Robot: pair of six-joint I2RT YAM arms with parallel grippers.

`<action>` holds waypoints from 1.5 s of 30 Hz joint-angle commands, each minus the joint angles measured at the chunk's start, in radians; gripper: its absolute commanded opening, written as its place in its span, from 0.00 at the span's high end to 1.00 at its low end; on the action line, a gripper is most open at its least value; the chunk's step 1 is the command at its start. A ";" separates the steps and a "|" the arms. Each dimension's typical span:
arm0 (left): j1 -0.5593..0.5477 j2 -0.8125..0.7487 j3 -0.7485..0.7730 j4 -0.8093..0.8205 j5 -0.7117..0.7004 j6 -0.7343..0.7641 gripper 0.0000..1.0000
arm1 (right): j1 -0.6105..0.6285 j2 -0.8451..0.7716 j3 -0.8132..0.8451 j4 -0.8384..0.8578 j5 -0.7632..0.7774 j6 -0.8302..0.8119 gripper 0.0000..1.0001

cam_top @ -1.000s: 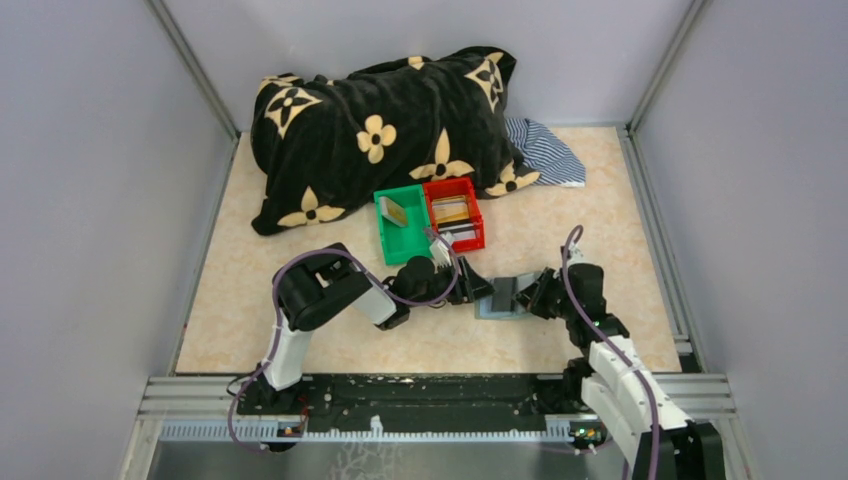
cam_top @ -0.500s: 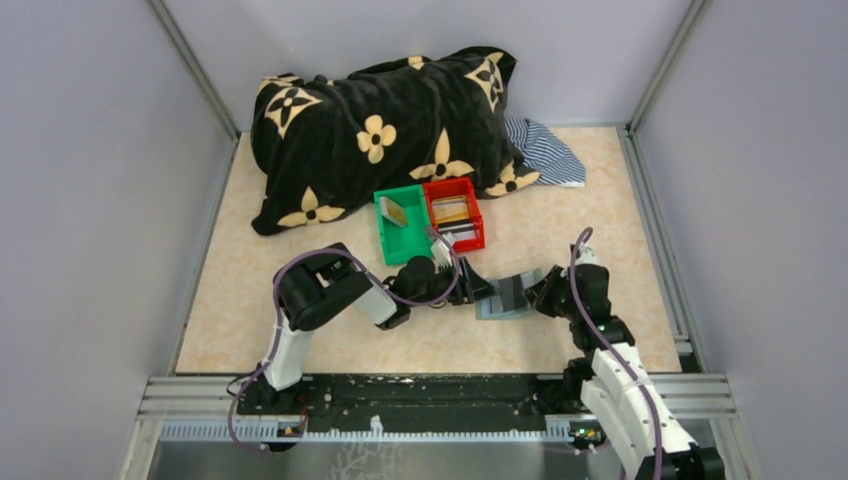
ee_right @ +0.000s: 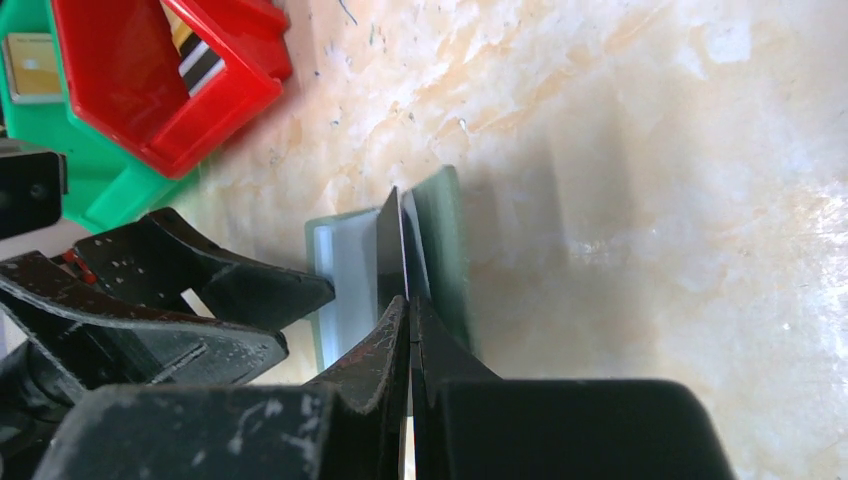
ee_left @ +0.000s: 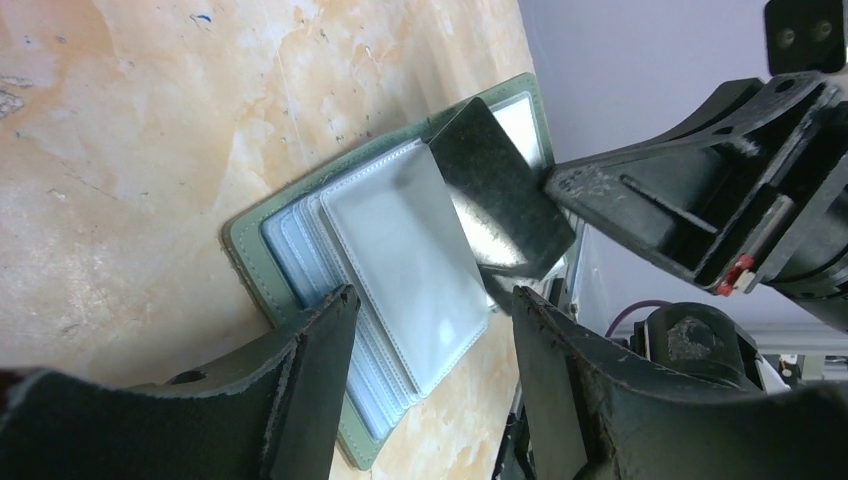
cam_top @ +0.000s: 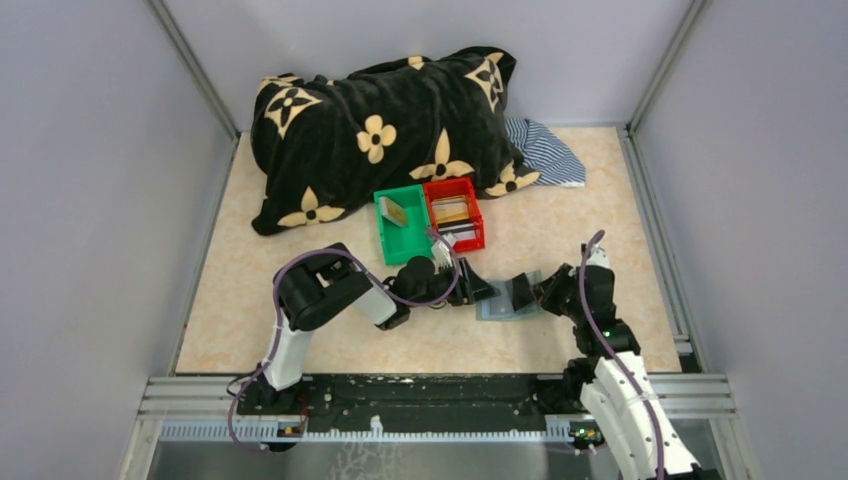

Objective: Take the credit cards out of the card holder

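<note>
The card holder (ee_left: pixel 300 262) lies open on the table, green rimmed with blue-grey sleeves fanned out; it also shows in the top view (cam_top: pixel 497 309) and as the card holder (ee_right: pixel 441 240) in the right wrist view. My right gripper (ee_right: pixel 408 298) is shut on a dark credit card (ee_left: pixel 495 190), edge-on as the card (ee_right: pixel 391 245), which stands tilted up from the holder's far panel. My left gripper (ee_left: pixel 430 335) is open, its fingers straddling the near sleeves; I cannot tell whether they touch. In the top view the left gripper (cam_top: pixel 478 290) and right gripper (cam_top: pixel 533 292) meet over the holder.
A red bin (cam_top: pixel 454 213) and a green bin (cam_top: pixel 400 226), each holding cards, stand just behind the left gripper. A black flowered pillow (cam_top: pixel 380 130) and striped cloth (cam_top: pixel 548 152) lie at the back. Grey walls enclose the table.
My right arm has drawn back to the right, and the dark card has come up a little with it. The left arm has not moved.
</note>
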 commanded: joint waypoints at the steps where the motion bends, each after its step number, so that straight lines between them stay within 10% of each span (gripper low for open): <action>1: -0.006 0.032 -0.035 -0.082 0.028 0.013 0.35 | -0.011 -0.038 0.083 0.012 0.029 0.017 1.00; 23: -0.004 0.026 -0.044 -0.053 0.035 0.007 0.34 | -0.010 0.079 0.129 -0.009 -0.032 -0.037 1.00; 29: -0.004 0.026 -0.041 -0.052 0.040 0.008 0.34 | -0.010 0.162 0.111 -0.017 0.029 -0.025 0.59; 45: -0.001 0.050 -0.033 -0.027 0.061 0.001 0.34 | -0.010 0.254 0.085 0.040 0.001 -0.078 0.63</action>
